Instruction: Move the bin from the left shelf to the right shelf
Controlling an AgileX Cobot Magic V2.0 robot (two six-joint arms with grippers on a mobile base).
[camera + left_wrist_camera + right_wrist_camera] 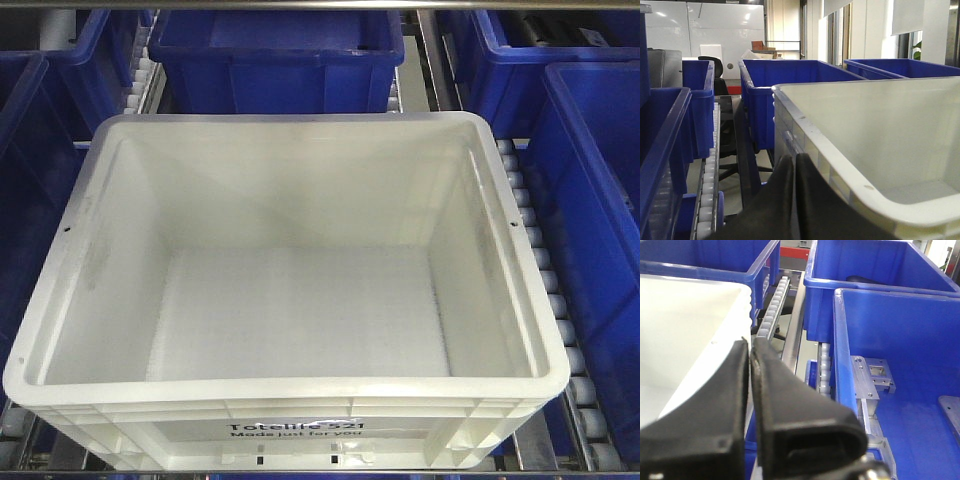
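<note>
The white bin (290, 388) with black "Totelife 521" print fills the front view, empty, standing in a lane of the shelf's white roller wheels (545, 270). Neither gripper shows in that view. In the left wrist view my left gripper (794, 156) is shut with nothing between its fingers, low against the outside of the bin's left wall (840, 175). In the right wrist view my right gripper (750, 342) is also shut and empty, its left finger (715, 395) right beside the bin's right rim (685, 325). A roller rail (772, 310) runs ahead of it.
Dark blue totes surround the bin: one behind (275, 50), one on the right (600, 220), one on the left (20, 150). The right-hand tote (900, 340) holds a metal bracket (872, 375). Another roller rail (707, 190) lies left of the left gripper.
</note>
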